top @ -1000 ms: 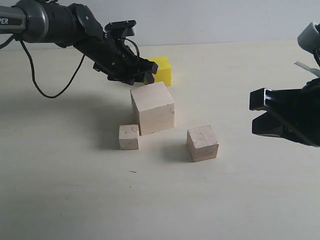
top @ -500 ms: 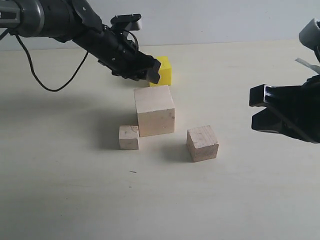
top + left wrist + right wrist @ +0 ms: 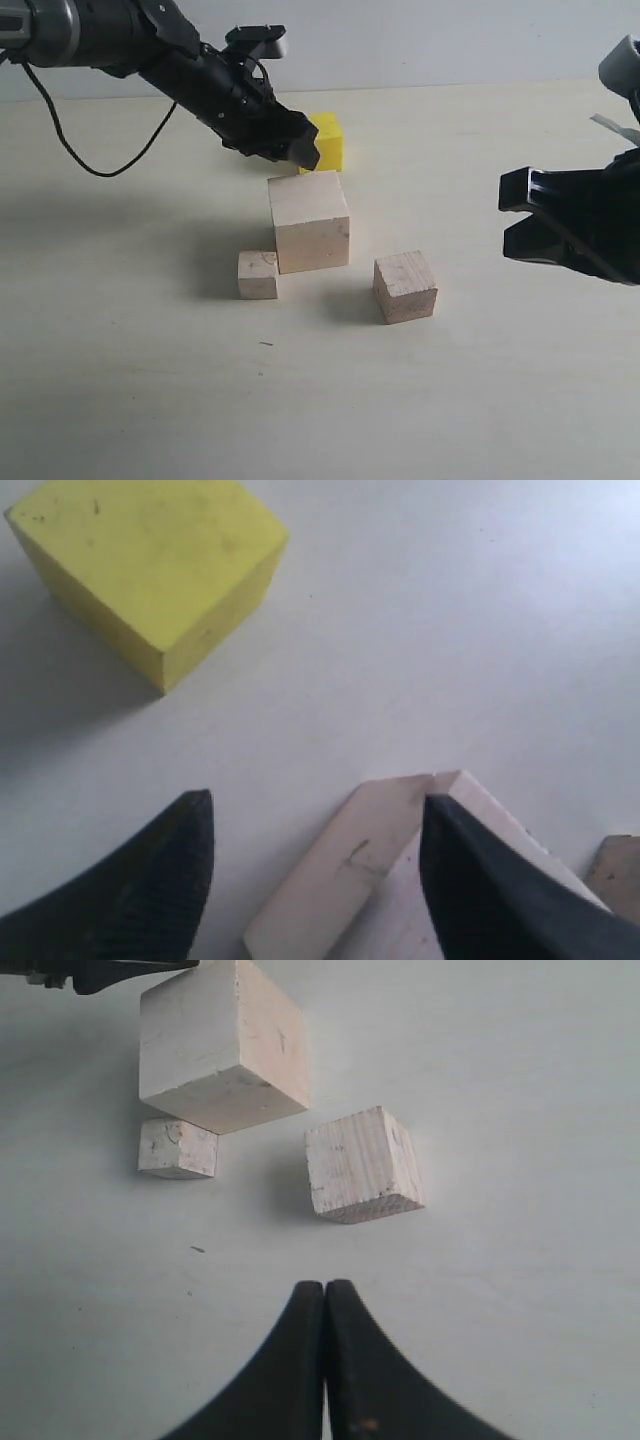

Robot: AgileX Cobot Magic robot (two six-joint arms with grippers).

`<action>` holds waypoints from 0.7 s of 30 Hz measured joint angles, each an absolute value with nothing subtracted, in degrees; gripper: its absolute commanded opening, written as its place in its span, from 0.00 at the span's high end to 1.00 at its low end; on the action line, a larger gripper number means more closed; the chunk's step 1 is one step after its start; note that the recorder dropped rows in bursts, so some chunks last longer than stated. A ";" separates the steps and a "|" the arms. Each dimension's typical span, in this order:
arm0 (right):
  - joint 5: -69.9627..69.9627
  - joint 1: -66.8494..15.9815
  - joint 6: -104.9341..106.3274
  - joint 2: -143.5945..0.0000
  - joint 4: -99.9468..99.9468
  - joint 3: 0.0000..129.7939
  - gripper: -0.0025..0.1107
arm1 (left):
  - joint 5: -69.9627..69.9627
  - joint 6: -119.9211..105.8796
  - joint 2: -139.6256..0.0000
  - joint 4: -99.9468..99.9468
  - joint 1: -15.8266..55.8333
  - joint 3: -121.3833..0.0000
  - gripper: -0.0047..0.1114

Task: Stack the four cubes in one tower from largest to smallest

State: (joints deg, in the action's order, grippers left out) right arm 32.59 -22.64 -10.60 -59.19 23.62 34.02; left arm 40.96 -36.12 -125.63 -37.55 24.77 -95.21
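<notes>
The large pale wooden cube (image 3: 309, 220) stands mid-table, with the smallest pale cube (image 3: 258, 274) touching its lower left side. The brownish cube (image 3: 405, 286) lies apart to its right. The yellow cube (image 3: 327, 140) sits behind the large one. My left gripper (image 3: 298, 152) hovers open between the yellow cube (image 3: 150, 562) and the large cube's top edge (image 3: 350, 865), holding nothing. My right gripper (image 3: 325, 1288) is shut and empty, off to the right of the brownish cube (image 3: 361, 1165); the large cube (image 3: 216, 1042) and smallest cube (image 3: 178, 1148) also show in the right wrist view.
The pale tabletop (image 3: 150, 390) spreads around the cubes. A black cable (image 3: 75, 150) trails from the left arm over the table's back left. A grey wall (image 3: 450, 40) bounds the far side.
The left gripper has lifted slightly and shifted right, toward the yellow cube. The large cube has turned a little to sit squarer. The right arm has stayed put.
</notes>
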 measured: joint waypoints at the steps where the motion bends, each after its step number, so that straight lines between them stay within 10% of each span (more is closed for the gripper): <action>1: 32.72 -22.64 -10.60 -59.19 23.62 34.02 0.98 | 41.64 -36.12 -124.93 -37.23 24.51 -95.21 0.45; 21: 33.36 -22.64 -10.49 -59.19 22.58 34.02 0.98 | 49.50 -32.52 -108.06 -36.74 19.73 -73.55 0.45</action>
